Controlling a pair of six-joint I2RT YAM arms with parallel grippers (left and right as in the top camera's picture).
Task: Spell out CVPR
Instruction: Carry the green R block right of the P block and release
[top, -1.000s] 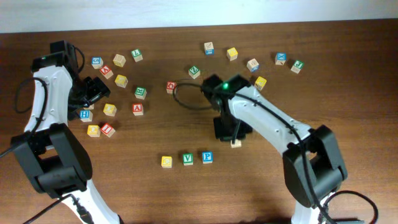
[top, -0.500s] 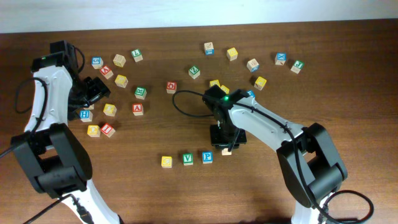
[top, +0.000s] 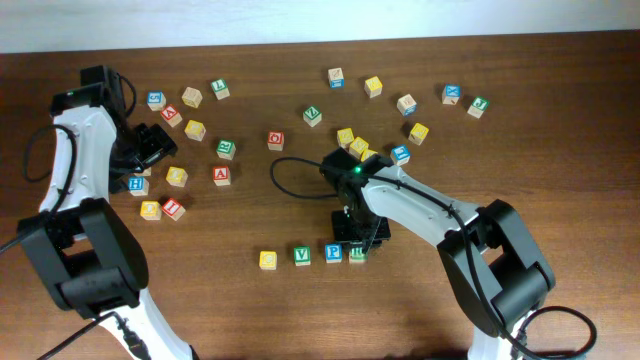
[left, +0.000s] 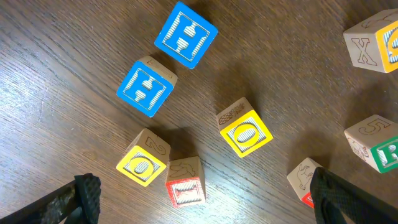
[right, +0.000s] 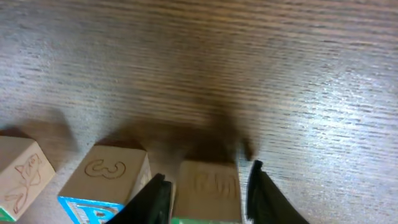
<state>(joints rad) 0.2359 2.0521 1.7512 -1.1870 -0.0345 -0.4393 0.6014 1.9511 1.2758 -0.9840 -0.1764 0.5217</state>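
Overhead view first: near the middle of the table (top: 220, 310), a row of yellow block (top: 267, 260), green V block (top: 301, 255) and blue P block (top: 333, 253). Just right of that, a green block (top: 357, 255) just released by the right hand (top: 358, 244). Left hand (top: 150, 146) above scattered blocks (top: 177, 176) at far left.

Left wrist view: fingers (left: 84, 198) spread wide, nothing between, over the scattered blocks.

Right wrist view: fingers slightly open on both sides of the green block, just beside the blue P block.

Blue blocks (left: 185, 34), yellow blocks (left: 247, 134) and a red block (left: 186, 190) on a wooden table (left: 62, 93).
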